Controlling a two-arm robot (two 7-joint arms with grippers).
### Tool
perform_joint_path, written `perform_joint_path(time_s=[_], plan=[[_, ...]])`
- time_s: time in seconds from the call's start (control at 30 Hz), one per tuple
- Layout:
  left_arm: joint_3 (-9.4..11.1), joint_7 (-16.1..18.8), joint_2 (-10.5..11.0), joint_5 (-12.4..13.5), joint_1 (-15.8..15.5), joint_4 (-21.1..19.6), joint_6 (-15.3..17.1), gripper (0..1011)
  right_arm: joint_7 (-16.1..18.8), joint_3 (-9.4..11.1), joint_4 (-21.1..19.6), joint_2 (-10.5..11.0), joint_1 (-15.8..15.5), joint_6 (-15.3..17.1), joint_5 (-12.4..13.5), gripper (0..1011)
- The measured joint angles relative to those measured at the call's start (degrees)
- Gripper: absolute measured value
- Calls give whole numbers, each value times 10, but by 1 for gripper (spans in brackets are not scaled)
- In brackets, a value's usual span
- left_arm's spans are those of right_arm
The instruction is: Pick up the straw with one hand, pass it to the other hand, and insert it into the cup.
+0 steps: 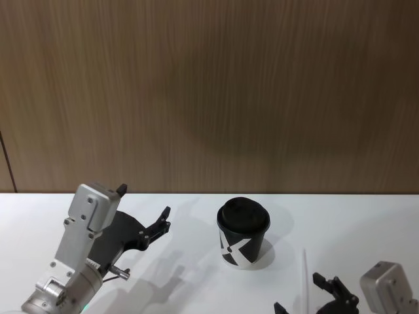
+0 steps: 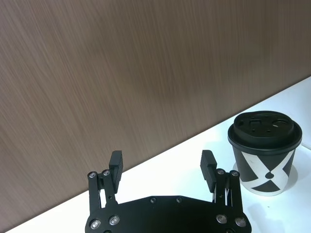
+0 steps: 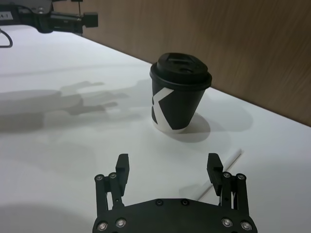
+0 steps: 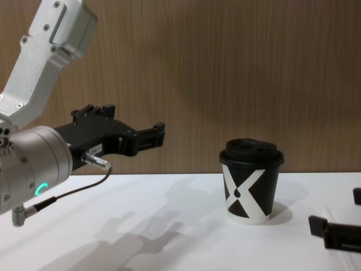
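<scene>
Straw (image 1: pixel 305 275) flat on bare table (image 1: pixel 366 222) beside cup (image 1: pixel 243 233), right gripper (image 1: pixel 298 292) spread wide nearby

On the table (image 1: pixel 366 219), cup (image 1: pixel 243 235) at centre, straw (image 1: pixel 305 275) flat to its right, nearer the front.

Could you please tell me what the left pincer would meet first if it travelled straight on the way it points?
Most likely the wooden wall. The left pincer, open, aims past the cup, which stands off to one side; depth is hard to judge.
</scene>
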Motion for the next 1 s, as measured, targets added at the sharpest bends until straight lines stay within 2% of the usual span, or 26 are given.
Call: perform_joint_path(time_s=[0.37, 0.67, 1.0], plan=[[0, 0, 0, 0, 0, 0, 0, 1003, -11, 6, -10, -14, -17, 41, 1, 1001], [0, 0, 0, 0, 0, 0, 0, 1003, -33, 18, -21, -45, -28, 84, 21, 1001], [0, 0, 0, 0, 0, 0, 0, 1003, -37, 25, -28, -57, -33, 113, 30, 1001]])
